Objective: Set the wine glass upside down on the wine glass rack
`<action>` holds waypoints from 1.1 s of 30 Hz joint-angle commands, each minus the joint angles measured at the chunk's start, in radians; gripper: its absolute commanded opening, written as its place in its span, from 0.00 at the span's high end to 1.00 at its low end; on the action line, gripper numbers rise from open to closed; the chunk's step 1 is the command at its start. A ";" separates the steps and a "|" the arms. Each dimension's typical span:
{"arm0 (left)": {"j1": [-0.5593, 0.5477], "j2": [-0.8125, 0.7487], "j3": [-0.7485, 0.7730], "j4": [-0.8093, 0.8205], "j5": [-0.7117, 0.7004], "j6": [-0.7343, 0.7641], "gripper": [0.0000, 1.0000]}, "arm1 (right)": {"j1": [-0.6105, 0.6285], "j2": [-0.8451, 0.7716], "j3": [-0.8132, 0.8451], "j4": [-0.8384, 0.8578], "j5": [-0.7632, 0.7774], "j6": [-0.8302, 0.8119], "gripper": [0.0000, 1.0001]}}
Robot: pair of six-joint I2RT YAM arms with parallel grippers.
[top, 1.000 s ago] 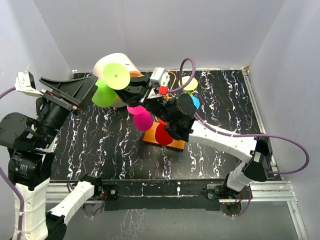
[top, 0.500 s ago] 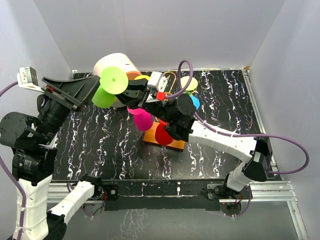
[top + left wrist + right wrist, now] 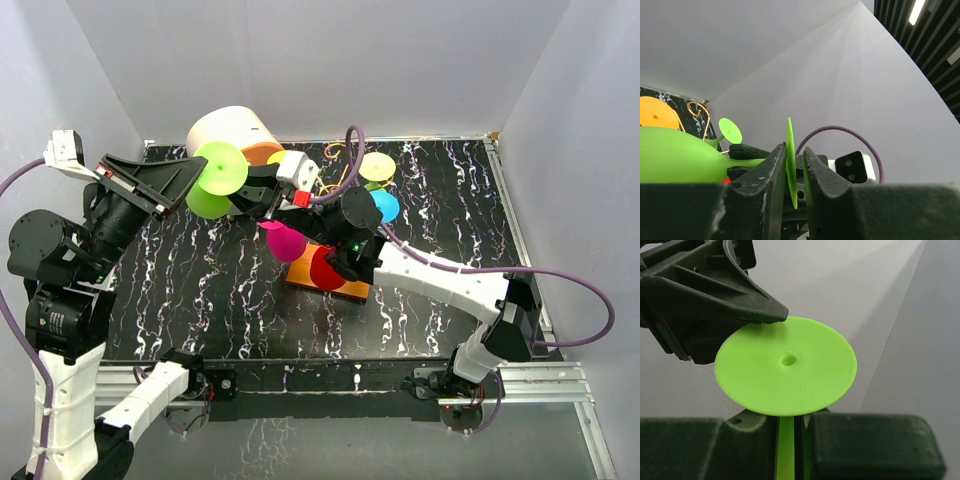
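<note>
Top external view: within the last second the left arm has swung in toward the green wine glass (image 3: 208,198), and its jaws, spread wide a moment ago, have drawn down to a narrow slot. The glass hangs in the air over the back left of the table, just in front of the cream drum box (image 3: 230,125) and left of the wine glass rack (image 3: 345,290). It is not touching the rack. Its foot is turned up toward the overhead camera and its bowl sits lower and to the left.

That looks to me like a handover or a re-grip in mid-air. The hanging step itself is not yet begun, though pink (image 3: 287,242) and red (image 3: 325,268) glasses are already on the rack.

In the left wrist view, the left gripper (image 3: 792,149) has the thin edge of the foot (image 3: 791,165) standing between its two fingers. A sliver of dark shows on one side of the disc, so I cannot tell whether the pads are pressing it yet or only bracketing it.

In the right wrist view, the right gripper (image 3: 792,422) is nearly closed, with the green stem (image 3: 785,450) pinched between its fingers just below the foot. From that side, one left finger reaches the far rim of the disc.
</note>
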 commanded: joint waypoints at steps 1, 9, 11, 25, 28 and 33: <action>-0.002 0.010 0.016 0.014 0.060 -0.003 0.84 | 0.008 0.007 0.036 -0.002 0.013 -0.034 1.00; -0.002 0.005 0.000 0.050 0.087 0.041 1.00 | 0.010 0.012 0.059 -0.020 0.014 0.002 0.99; -0.002 0.007 0.006 0.049 0.080 0.052 1.00 | 0.011 0.001 0.048 -0.005 0.013 0.021 0.91; -0.002 -0.047 0.021 0.131 -0.114 0.197 1.00 | 0.010 -0.185 -0.135 0.034 0.074 0.107 0.25; -0.002 -0.063 0.018 0.117 -0.163 0.229 1.00 | 0.010 -0.237 -0.183 0.020 0.078 0.107 0.22; -0.002 -0.097 -0.010 0.089 -0.242 0.259 1.00 | 0.011 -0.356 -0.274 -0.024 0.098 0.143 0.21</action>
